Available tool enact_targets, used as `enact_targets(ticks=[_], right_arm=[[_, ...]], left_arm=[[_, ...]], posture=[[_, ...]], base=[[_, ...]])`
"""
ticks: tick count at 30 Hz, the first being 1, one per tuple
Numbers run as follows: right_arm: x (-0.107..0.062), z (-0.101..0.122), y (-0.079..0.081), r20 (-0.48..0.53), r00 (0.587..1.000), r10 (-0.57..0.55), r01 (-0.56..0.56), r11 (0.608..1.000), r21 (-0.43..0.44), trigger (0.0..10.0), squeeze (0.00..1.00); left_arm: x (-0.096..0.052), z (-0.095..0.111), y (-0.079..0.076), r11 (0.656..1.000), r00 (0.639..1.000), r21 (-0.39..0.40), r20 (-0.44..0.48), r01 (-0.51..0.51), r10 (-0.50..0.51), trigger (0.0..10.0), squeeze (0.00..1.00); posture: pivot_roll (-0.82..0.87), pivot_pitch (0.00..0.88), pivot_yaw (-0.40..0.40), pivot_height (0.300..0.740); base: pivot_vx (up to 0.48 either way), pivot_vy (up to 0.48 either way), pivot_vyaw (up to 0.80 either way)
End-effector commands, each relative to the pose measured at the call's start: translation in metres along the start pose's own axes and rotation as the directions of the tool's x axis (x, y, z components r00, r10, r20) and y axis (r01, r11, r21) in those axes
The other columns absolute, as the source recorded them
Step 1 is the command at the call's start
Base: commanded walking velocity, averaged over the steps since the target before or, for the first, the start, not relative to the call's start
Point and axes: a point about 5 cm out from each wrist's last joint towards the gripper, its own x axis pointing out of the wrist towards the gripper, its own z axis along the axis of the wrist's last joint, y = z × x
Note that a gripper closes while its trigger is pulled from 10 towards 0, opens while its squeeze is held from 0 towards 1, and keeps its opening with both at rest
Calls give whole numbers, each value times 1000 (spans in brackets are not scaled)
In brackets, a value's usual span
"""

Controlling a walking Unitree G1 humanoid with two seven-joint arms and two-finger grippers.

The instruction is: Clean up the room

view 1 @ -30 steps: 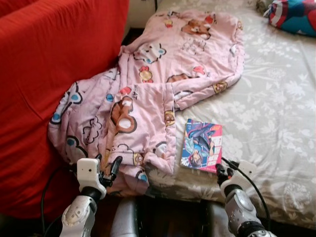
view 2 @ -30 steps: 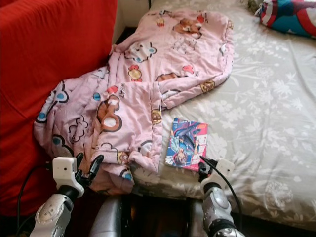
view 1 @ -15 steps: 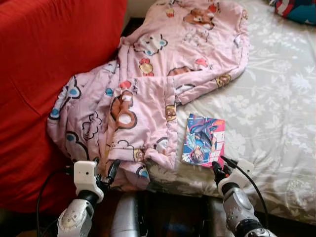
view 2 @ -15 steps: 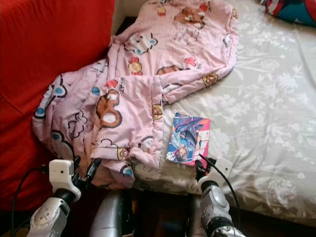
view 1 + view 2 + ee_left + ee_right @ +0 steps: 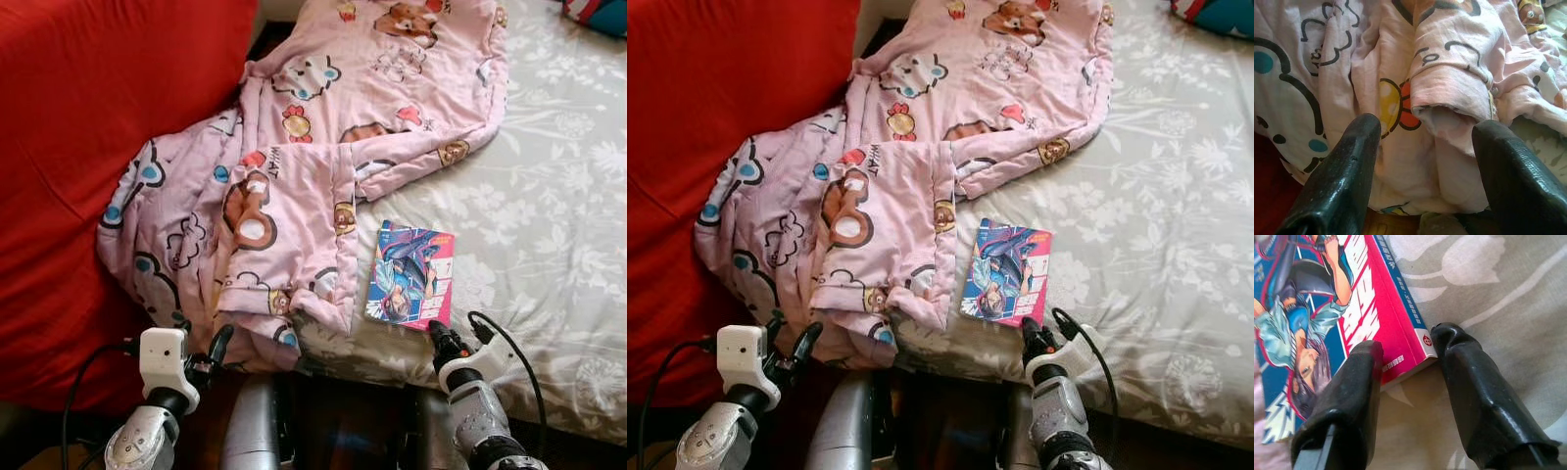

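On the grey floral bed (image 5: 549, 225), the head views show a comic book (image 5: 410, 275) lying flat just beyond the right gripper (image 5: 437, 340), beside a pink cartoon blanket (image 5: 294, 186) ahead of the left gripper (image 5: 206, 351). Left wrist view: jaws apart, a blanket fold between them. Right wrist view: jaws apart, straddling the book's near corner.
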Motion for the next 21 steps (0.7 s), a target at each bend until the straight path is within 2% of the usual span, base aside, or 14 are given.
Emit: enact_targets(ticks=[1, 7, 11, 21], right_arm=[[-11, -28, -9, -102, 994, -29, 38, 995, 90, 10000, 0], [-14, -38, -7, -135, 991, 15, 7, 987, 162, 10000, 0], [-15, -42, -8, -157, 987, -15, 47, 978, 202, 10000, 0], [-9, -37, -1, -130, 991, -3, 36, 966, 254, 10000, 0]], left_arm=[[-6, -3, 5, 1000, 1000, 2, -27, -14, 14, 10000, 0], [-9, -3, 6, 1000, 999, 6, -37, -16, 17, 10000, 0], [-10, -3, 6, 1000, 999, 7, -41, -15, 15, 10000, 0], [-10, -3, 4, 1000, 999, 4, -47, -16, 17, 10000, 0]], posture=[[227, 306, 108, 608], [237, 309, 113, 608], [236, 311, 110, 608], [242, 312, 108, 608]], base=[[0, 0, 0], [0, 0, 0], [0, 0, 0], [0, 0, 0]])
